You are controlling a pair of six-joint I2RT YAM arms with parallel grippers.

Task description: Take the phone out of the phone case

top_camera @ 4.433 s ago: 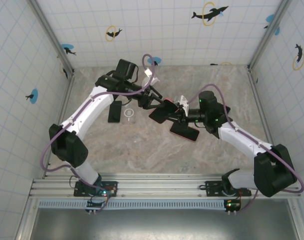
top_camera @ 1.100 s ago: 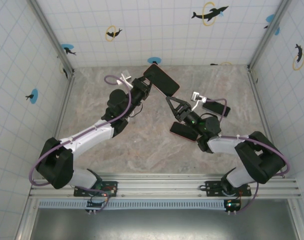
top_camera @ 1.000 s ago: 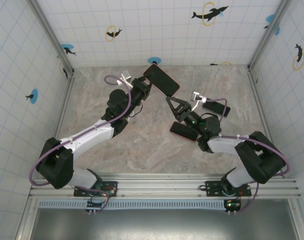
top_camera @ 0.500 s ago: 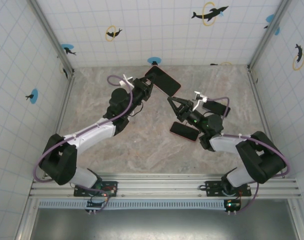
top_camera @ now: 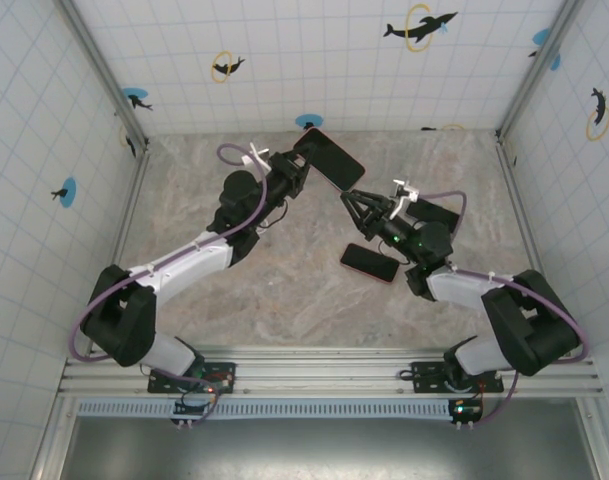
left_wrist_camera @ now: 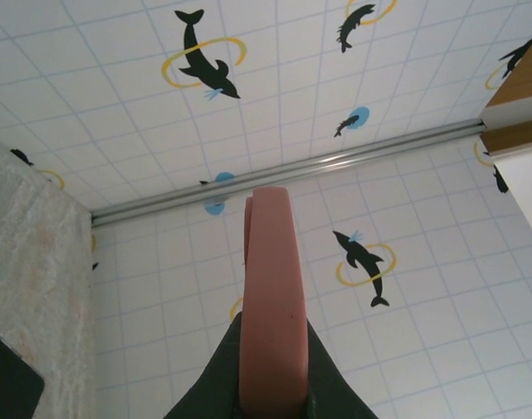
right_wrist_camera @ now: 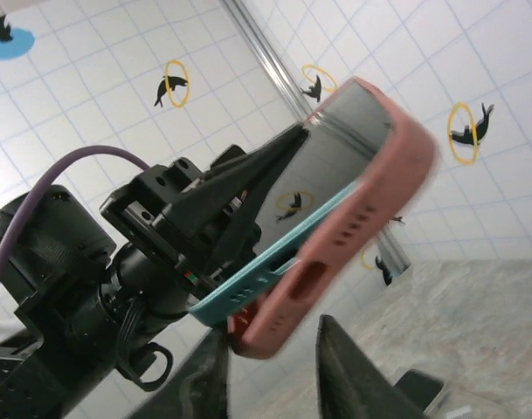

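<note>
Reading the top view first, B: my left gripper (top_camera: 302,172) is pinched on one end of the phone case (top_camera: 357,172) and holds it lifted off the table. The phone (top_camera: 329,160) sits in it, screen up. My right gripper (top_camera: 356,203) is just beside the case's free end, claw part-spread, nothing in it. A spare handset (top_camera: 370,262) lies on the table on the right arm's side of the case, well apart.

B: Left wrist view?

A: The phone case (left_wrist_camera: 267,297) is edge-on and rises from between my left fingers (left_wrist_camera: 226,371), which press on its two faces. The grip looks square. I cannot tell from here whether the phone has lifted.

B: Right wrist?

A: The phone case (right_wrist_camera: 370,201) hangs tilted just above my right fingers (right_wrist_camera: 344,367), which stand apart and touch nothing I can make out. At the case's lower corner the teal edge of the phone (right_wrist_camera: 248,284) stands proud of the pink lip. My read is that this one corner is unseated and the rest is in.

B: Step in hand?

A: My judgement is the peel stage, roughly mid-task. The next move calls for the right claw to close on that teal edge alone, clear of the lip. It then draws away from the case while the left holds firm.
</note>
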